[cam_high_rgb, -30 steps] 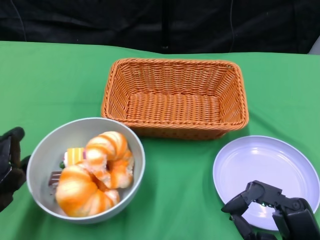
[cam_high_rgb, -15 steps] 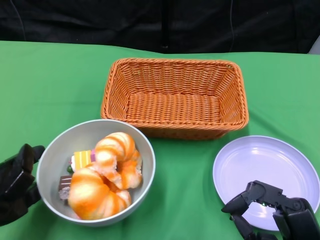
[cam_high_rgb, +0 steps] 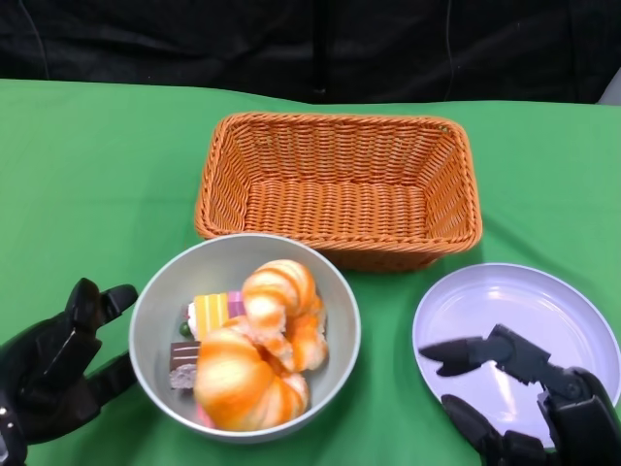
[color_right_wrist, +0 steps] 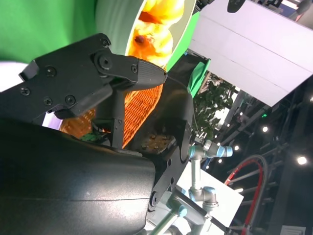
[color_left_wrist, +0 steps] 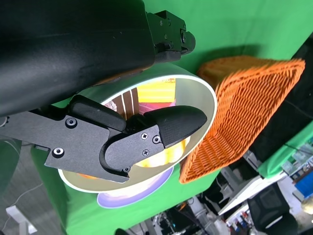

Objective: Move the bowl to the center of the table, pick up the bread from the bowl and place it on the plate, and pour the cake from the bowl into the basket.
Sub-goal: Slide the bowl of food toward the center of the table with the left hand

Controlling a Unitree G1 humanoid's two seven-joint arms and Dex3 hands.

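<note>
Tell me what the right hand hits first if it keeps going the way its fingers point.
Probably the bowl. The right hand hangs over the plate, its fingers aimed toward the bowl's near side. Height is unclear, so it might pass over the rim.

This looks like a robotics lab or demo hall. The counter (cam_high_rgb: 87, 155) wears a plain green cloth against a black backdrop (cam_high_rgb: 310, 44). In the right wrist view a jointed robot arm (color_right_wrist: 203, 161) stands at lower right, beside ceiling spotlights (color_right_wrist: 301, 160), a white panel wall (color_right_wrist: 254, 54) and a potted plant (color_right_wrist: 215, 100).
</note>
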